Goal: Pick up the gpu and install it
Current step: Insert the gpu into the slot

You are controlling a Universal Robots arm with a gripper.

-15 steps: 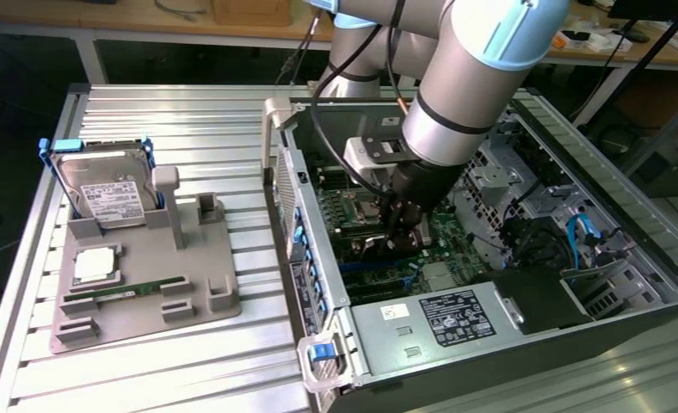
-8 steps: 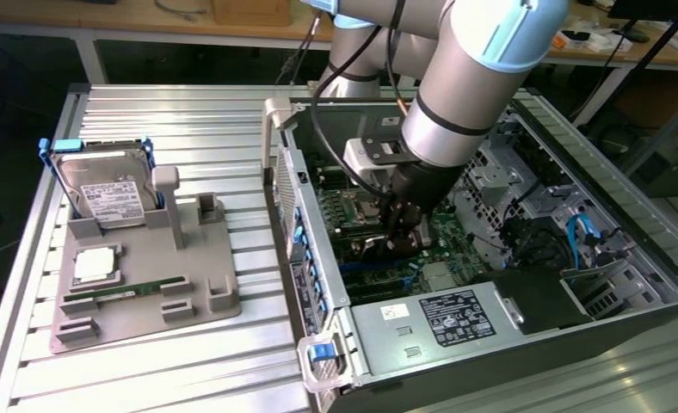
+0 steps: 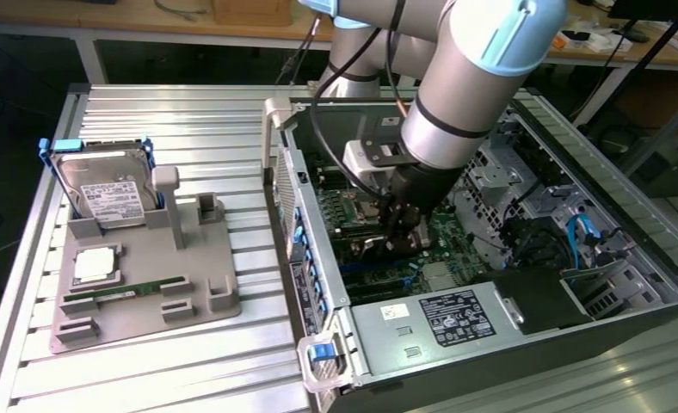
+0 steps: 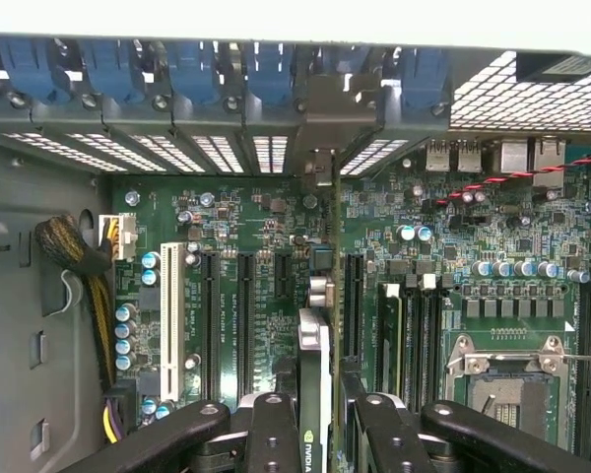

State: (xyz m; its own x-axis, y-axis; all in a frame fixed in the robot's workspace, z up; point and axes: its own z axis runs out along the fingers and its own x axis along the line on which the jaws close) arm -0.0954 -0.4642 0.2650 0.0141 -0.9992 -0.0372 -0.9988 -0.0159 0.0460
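The gpu (image 4: 316,340), a thin, long dark card with a silvery-grey metal edge, is held tight in my black pincer (image 4: 320,436), which is closed on it. I hold it up on its edge inside the open grey computer case (image 3: 280,185), just over the green board (image 4: 236,222). I think that lines its bottom edge up with a long black slot (image 4: 246,325). I can't tell if it is pushed in.

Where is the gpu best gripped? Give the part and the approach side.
Grip the long edge facing away from the motherboard, pinched across the flat faces, coming from the open side of the case. The gpu stands on edge, square to the board, so only that edge is free. The gripper holds it so.
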